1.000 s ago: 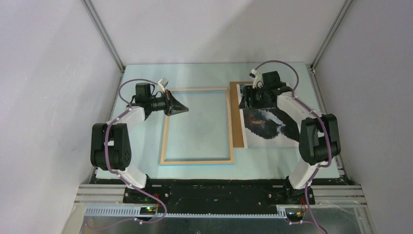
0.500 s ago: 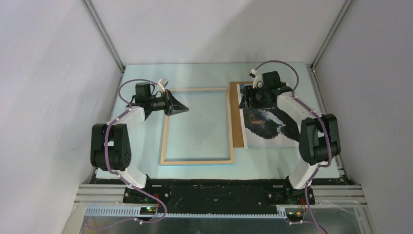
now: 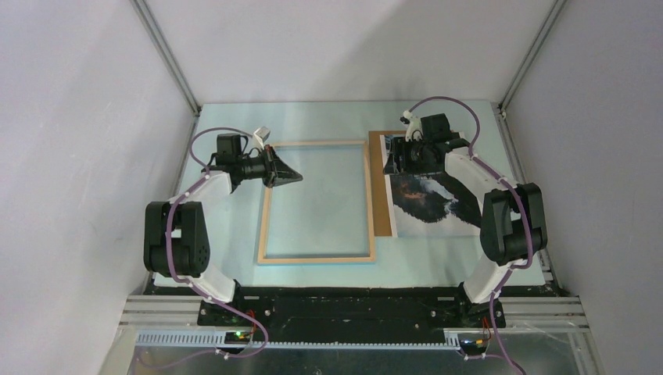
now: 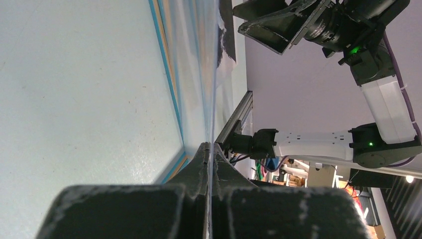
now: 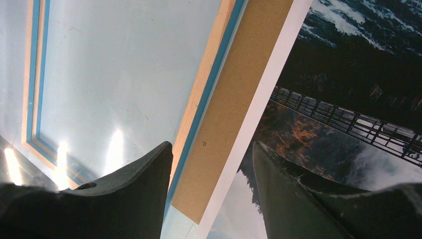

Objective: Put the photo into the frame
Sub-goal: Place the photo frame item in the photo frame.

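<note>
Right wrist view: the right gripper hangs with its two fingers spread wide and nothing between them, poised over the left edge of the photo. One finger sits on the frame's side of that edge and the other over the print. Whether either tip touches down cannot be told.

The photo lies picture-up on the right half of the table. It rests on a brown backing board that shows as a strip along the photo's left side. Just left of that strip, the frame lies flat at mid-table with its pale wood side up and a line of blue along its edges. Its opening holds no print, only a glossy pale surface with glints of light.

Across the frame, the left gripper hovers above the far part of the left rail. Its fingers are pressed together on the edge of a thin clear sheet.

By the look of it the job is at an early stage. The frame is laid out ready, but the photo is not yet gripped or lifted. What is left is to pinch the print by its edge, carry it left clear of the board, and lay it square inside the opening.
</note>
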